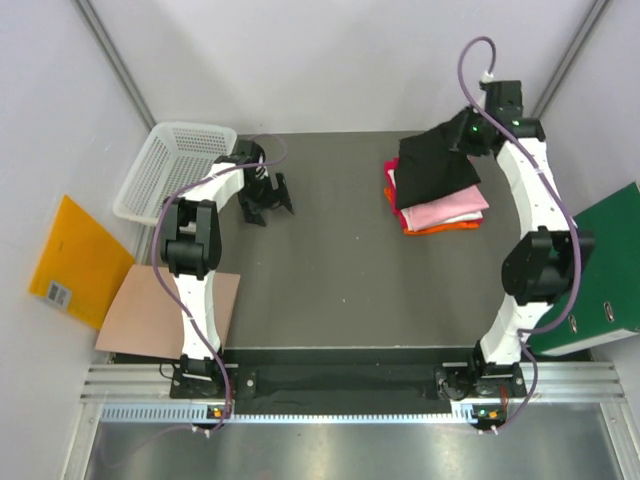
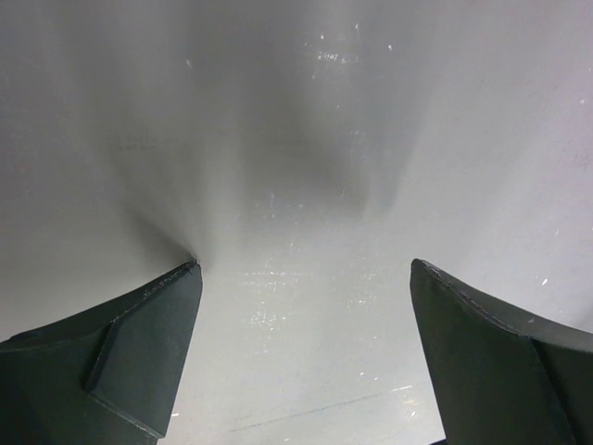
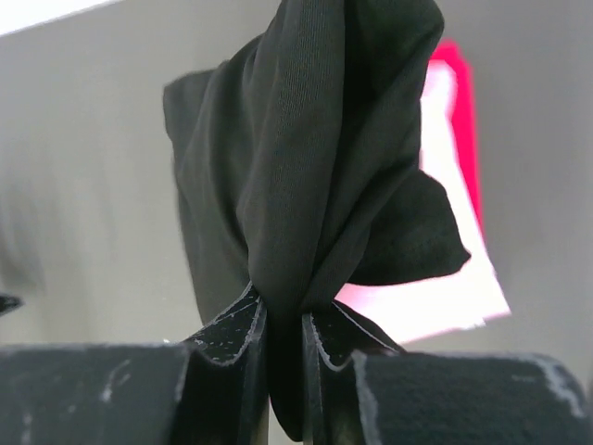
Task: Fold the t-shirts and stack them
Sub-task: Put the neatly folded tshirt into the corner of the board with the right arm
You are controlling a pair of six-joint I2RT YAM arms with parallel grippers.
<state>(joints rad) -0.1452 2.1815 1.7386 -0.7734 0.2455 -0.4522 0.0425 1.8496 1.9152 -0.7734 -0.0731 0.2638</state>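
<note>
A black t-shirt (image 1: 435, 170) hangs bunched over a stack of folded t-shirts (image 1: 452, 211) at the back right of the table; pink, orange and red layers show in the stack. My right gripper (image 1: 463, 134) is shut on a gathered fold of the black t-shirt (image 3: 306, 167), the cloth pinched between its fingers (image 3: 285, 320). Behind the cloth, the wrist view shows the pink and red stack (image 3: 454, 176). My left gripper (image 1: 270, 203) stands open over bare table at the back left, with nothing between its fingers (image 2: 306, 357).
A white mesh basket (image 1: 172, 168) sits at the back left corner beside the left arm. A green folder (image 1: 600, 262) lies off the table's right edge. A yellow envelope (image 1: 80, 262) and a brown sheet (image 1: 160, 310) lie at the left.
</note>
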